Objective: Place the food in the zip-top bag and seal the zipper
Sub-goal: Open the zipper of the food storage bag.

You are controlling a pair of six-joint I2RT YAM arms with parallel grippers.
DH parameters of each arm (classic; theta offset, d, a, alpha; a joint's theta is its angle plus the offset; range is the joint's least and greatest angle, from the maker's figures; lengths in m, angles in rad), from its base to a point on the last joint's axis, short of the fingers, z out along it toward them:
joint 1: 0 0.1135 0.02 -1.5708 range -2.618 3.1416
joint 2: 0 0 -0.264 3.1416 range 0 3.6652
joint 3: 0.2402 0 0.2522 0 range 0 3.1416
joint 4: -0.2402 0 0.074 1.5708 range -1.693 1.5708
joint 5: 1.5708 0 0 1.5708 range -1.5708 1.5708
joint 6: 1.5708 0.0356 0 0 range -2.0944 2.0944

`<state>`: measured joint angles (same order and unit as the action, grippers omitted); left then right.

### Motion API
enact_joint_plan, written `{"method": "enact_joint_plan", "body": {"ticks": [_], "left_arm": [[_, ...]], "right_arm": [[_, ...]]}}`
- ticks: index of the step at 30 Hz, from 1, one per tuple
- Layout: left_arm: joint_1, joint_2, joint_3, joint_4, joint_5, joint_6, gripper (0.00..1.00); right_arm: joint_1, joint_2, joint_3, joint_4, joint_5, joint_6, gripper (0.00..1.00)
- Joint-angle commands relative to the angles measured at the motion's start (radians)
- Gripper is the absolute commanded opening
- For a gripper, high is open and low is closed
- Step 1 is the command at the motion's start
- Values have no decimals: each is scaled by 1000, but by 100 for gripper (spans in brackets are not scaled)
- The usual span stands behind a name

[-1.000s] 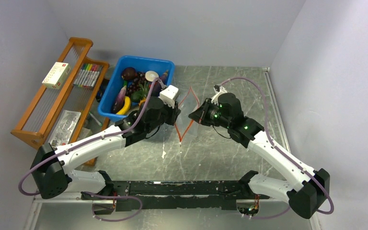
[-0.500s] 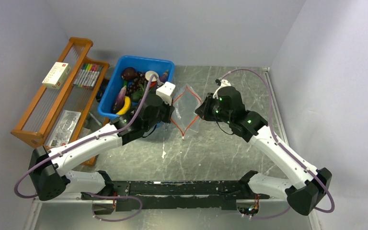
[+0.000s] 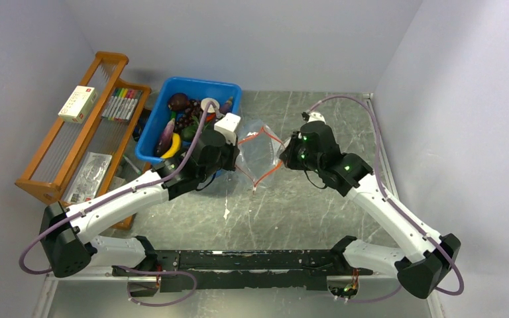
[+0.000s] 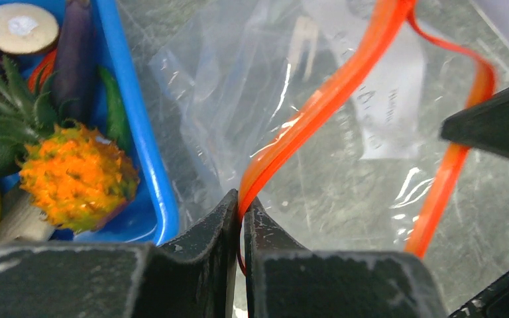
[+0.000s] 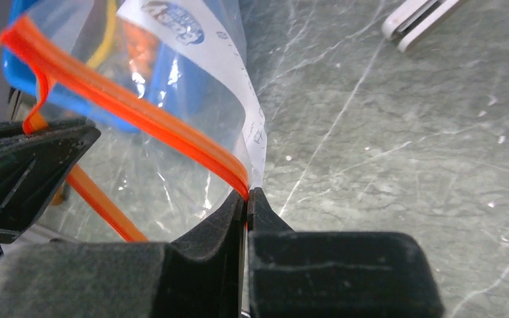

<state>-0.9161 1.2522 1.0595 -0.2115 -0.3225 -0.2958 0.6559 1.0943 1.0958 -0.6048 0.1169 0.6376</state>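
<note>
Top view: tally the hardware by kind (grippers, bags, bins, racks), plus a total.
grippers: 2, left gripper and right gripper
zip-top bag: 1
blue bin: 1
wooden rack: 1
Total: 5

Bright, even light from overhead; shadows faint and soft. White glare streaks on zip-top bag (image 4: 238, 86); dull sheen on table (image 5: 404, 132). Wrist views: near foreground blurred. Overhead view sharp.
</note>
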Motion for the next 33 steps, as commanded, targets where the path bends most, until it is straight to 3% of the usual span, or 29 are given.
{"method": "enact_joint_plan", "body": {"ticks": [1,4,10,13,20,23,28,33], "left_arm": [[-4,-22,29,-91,-113,-10,7],[-4,-41,26,-93,-88,-13,7],[-4,-51,-14,17,122,-102,7],[-5,-31,-25,38,184,-141,7],[-5,-3,-27,65,241,-201,7],[-5,6,-30,74,233,-217,7],[-5,17,-32,74,218,-230,7],[-4,39,-3,13,151,-224,7]], "right_arm": [[3,-7,81,-102,150,-25,0],[3,-9,95,-110,138,-36,0],[4,-21,20,48,-93,47,0],[5,-20,-9,93,-127,66,1],[4,-26,-69,135,-114,115,25],[5,-25,-115,151,-99,177,31],[6,-40,-156,152,-58,223,31],[6,-46,-103,81,-1,178,20]]}}
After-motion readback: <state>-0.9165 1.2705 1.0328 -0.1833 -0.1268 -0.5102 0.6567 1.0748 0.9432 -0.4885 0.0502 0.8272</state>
